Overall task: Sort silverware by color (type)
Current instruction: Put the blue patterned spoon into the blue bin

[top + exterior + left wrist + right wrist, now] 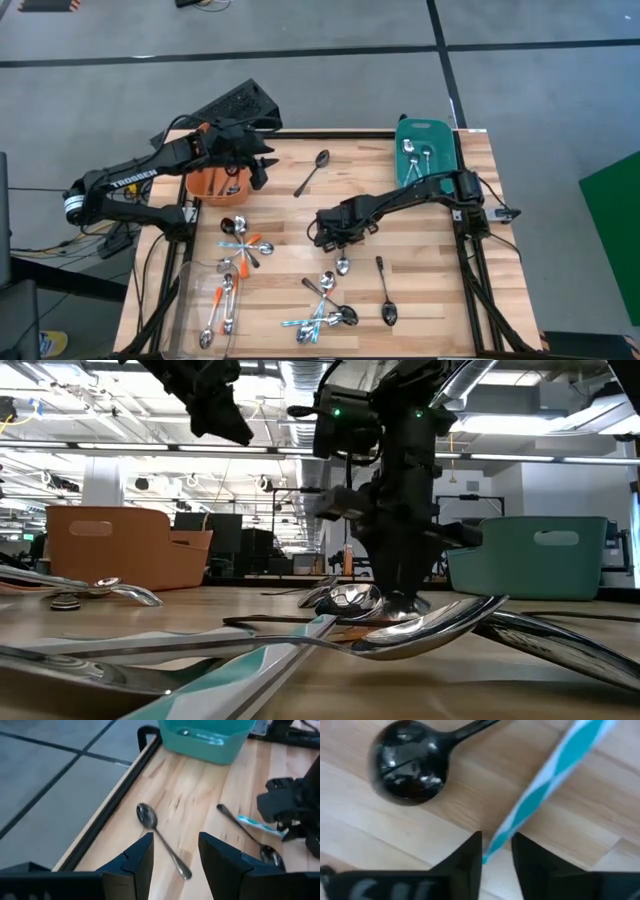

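Two spoons (417,152) lie in teal bin (440,132); right claw (496,851) closing on blue-handled spoon (550,787), left claw (175,852) open

Right wrist view: teal-and-white striped spoon handle (547,787) runs off the upper right edge, bowl unseen; its lower end sits between the right gripper (496,851) fingers, contact unclear. Black spoon (410,767) handle cut off at top. Low view: foreground spoons blurred, colours uncertain. High view: contents of orange plastic bin (215,183) partly hidden under the left arm.
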Action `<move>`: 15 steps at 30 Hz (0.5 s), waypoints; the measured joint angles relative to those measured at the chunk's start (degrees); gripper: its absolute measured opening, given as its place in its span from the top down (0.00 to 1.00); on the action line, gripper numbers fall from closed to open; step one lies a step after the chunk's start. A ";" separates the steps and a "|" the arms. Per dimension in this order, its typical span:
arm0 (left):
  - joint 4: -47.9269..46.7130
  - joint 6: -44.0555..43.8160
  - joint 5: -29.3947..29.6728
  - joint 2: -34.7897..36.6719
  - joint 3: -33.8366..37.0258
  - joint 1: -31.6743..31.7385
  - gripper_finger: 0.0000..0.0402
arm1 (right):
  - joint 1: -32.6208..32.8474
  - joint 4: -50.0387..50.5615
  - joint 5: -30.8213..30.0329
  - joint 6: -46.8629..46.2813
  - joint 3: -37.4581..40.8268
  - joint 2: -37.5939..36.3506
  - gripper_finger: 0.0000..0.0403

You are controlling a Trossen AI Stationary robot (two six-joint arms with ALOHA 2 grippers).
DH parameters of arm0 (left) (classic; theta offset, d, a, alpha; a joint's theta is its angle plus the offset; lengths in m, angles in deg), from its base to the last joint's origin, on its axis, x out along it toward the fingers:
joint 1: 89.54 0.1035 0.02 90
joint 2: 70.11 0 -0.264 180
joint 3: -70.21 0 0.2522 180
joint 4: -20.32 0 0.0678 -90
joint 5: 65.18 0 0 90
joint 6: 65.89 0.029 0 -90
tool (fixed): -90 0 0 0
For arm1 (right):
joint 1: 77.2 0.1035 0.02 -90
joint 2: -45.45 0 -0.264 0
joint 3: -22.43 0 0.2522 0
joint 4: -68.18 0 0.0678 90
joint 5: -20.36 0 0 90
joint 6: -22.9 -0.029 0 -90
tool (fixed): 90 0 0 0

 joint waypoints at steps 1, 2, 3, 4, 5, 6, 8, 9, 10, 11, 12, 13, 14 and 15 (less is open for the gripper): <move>-1.28 0.00 0.03 0.02 0.00 0.00 0.64 | -0.07 -0.05 -0.12 0.01 0.00 0.02 0.71; -2.79 0.00 0.11 0.03 0.00 0.00 0.64 | -0.34 0.08 -0.16 0.30 0.02 0.02 0.74; -3.90 0.03 0.42 0.03 0.00 0.00 0.64 | -0.54 0.16 -0.18 0.44 0.02 0.02 0.78; -4.46 0.18 0.82 0.04 0.00 0.00 0.64 | -0.82 0.40 -0.18 0.48 0.04 0.02 0.81; -5.27 0.35 1.02 0.14 0.00 0.00 0.64 | -1.13 0.76 -0.17 0.73 0.04 -0.02 0.84; -6.01 0.45 1.10 0.22 0.00 0.00 0.64 | -1.42 1.34 -0.17 1.51 0.05 -0.33 0.87; -6.60 0.44 1.17 0.23 0.00 0.00 0.64 | -1.72 1.53 -0.53 2.28 0.07 -0.83 0.92; -7.01 0.37 1.19 0.23 0.00 0.00 0.64 | -1.94 1.93 -0.50 2.47 0.09 -1.21 0.95; -7.38 0.27 1.17 0.23 0.00 0.00 0.64 | -1.99 2.16 -0.45 3.15 0.15 -1.89 0.96; -7.69 0.09 1.19 0.23 0.00 0.00 0.64 | -2.03 2.11 -0.49 3.53 0.15 -2.62 0.96; -8.14 -0.06 1.14 0.23 0.00 0.00 0.64 | -2.22 1.90 -0.47 3.58 0.12 -3.39 0.96; -8.48 -0.23 1.02 0.23 0.00 -0.02 0.64 | -2.43 2.04 -0.41 3.65 0.09 -4.48 0.96; -8.70 -0.44 0.97 0.23 0.00 -0.02 0.64 | -2.64 2.67 -0.37 3.73 0.09 -5.48 0.96; -9.04 -0.56 0.96 0.23 0.00 -0.02 0.64 | -2.82 3.27 -0.44 3.87 0.09 -6.45 0.95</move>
